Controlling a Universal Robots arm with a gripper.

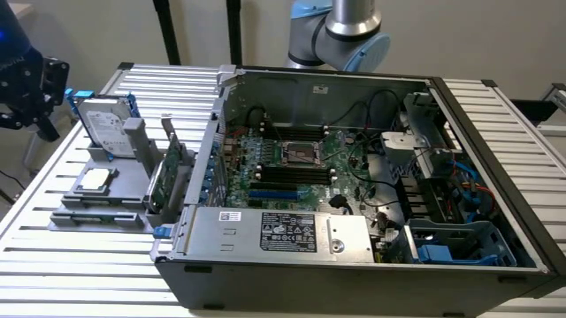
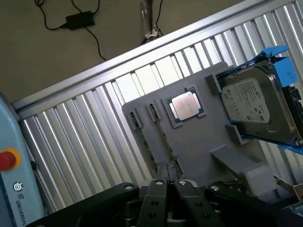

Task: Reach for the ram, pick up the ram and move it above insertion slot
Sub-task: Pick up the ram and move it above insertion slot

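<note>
The ram (image 2: 164,142) stands on edge as a thin green strip in a slot of the grey holder (image 2: 199,142); a second thin strip runs beside it. In the exterior view the holder (image 1: 132,175) sits left of the open computer case, with the ram (image 1: 95,216) at its near end. My gripper (image 1: 25,122) hangs high at the exterior view's far left, well apart from the holder. In the wrist view the gripper (image 2: 169,184) has its dark fingers together with nothing between them. The black memory slots (image 1: 296,173) lie on the motherboard inside the case.
A silver hard drive in a blue frame (image 1: 108,126), a processor chip (image 1: 95,179) and an upright green expansion card (image 1: 166,179) share the holder. The computer case (image 1: 354,192) holds cables, a power supply and a blue cage. A slatted aluminium table (image 1: 79,265) carries everything.
</note>
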